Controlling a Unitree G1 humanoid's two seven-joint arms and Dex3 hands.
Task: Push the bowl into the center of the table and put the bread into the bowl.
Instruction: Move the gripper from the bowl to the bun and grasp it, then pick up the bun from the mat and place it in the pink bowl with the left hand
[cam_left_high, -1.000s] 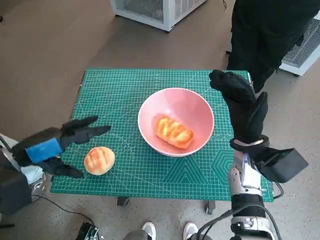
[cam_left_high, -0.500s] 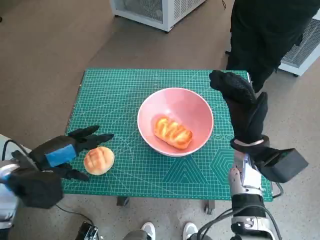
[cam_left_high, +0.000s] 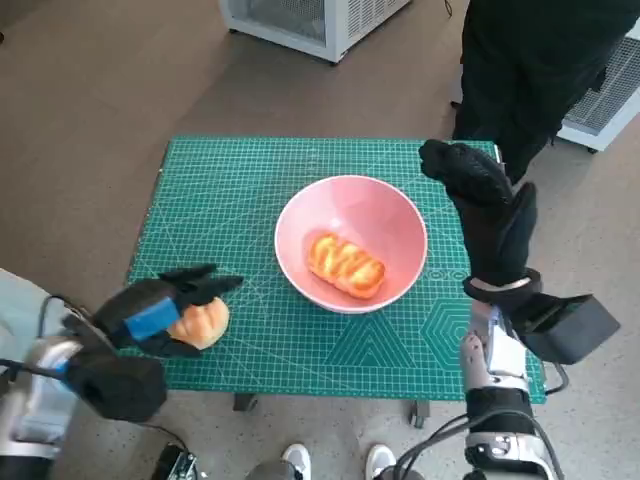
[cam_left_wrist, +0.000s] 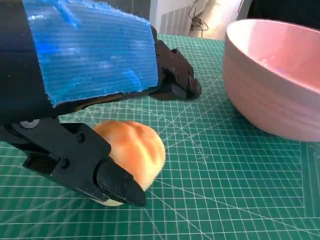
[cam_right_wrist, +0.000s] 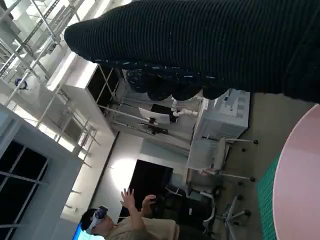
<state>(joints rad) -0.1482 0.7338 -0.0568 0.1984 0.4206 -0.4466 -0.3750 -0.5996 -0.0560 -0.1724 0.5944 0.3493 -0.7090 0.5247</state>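
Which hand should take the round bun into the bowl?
Left. The left hand is already over the round bun, fingers either side of it. The right hand stands raised just to the right of the pink bowl.

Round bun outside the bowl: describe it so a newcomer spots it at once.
On the green mat, look left of the pink bowl, near the front edge. The round bun sits there under the left hand. The long loaf lies inside the bowl.

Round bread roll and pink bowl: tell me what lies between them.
Only bare green cutting mat. The head view shows nothing between the round bread roll and the pink bowl; the left wrist view agrees.
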